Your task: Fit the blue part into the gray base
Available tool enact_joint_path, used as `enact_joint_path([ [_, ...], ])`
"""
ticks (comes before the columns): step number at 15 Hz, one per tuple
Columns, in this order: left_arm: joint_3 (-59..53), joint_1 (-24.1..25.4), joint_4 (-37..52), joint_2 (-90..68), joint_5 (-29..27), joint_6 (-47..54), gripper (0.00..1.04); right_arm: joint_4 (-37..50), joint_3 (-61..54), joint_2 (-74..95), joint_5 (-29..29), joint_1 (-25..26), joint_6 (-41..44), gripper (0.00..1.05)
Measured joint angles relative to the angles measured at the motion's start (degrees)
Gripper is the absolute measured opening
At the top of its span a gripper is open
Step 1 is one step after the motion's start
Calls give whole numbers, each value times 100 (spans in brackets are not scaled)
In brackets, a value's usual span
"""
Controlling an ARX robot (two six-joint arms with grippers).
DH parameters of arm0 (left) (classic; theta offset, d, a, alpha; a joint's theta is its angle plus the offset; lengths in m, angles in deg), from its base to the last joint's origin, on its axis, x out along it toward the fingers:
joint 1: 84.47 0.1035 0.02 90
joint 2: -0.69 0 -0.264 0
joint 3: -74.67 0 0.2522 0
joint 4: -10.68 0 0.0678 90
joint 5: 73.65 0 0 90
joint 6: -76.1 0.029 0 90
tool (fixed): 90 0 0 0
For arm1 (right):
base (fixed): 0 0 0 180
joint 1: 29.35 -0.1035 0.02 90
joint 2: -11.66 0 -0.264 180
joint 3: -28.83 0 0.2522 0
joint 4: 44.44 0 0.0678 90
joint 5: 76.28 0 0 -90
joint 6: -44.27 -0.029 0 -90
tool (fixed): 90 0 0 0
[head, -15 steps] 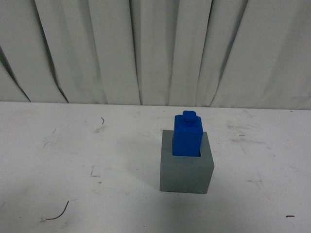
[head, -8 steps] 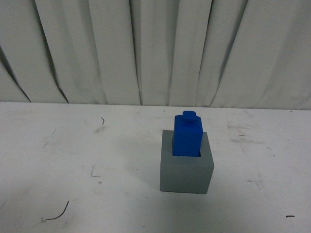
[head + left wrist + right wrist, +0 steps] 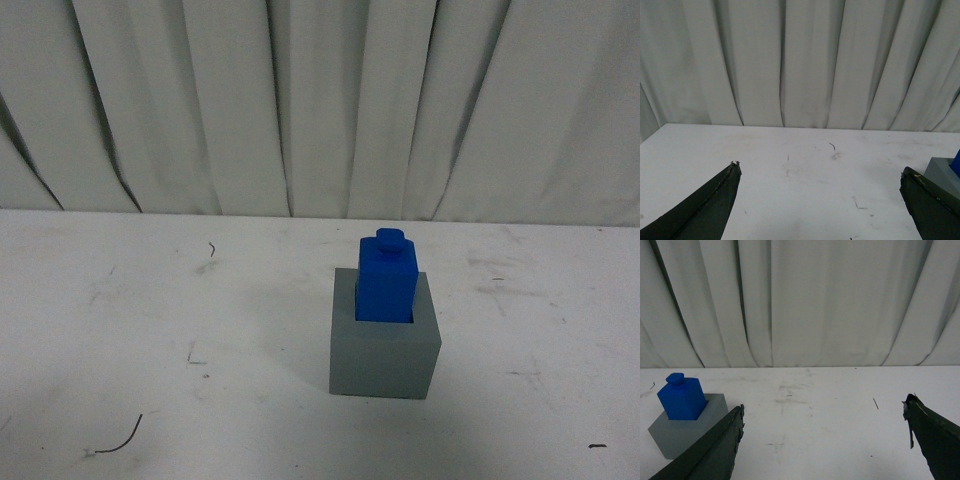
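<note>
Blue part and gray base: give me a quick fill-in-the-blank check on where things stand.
1. The blue part stands in the recess of the gray ____.
2. The small knob on the blue part faces ____.
3. Both tools, left tool and right tool, are ____ and hold nothing.

Missing words: base; up; open
</note>
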Motion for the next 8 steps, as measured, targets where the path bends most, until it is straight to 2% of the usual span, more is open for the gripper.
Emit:
enact_joint_path([
  [8,0,0,0,0,0,0,98,0,0,0,0,0,0,98],
])
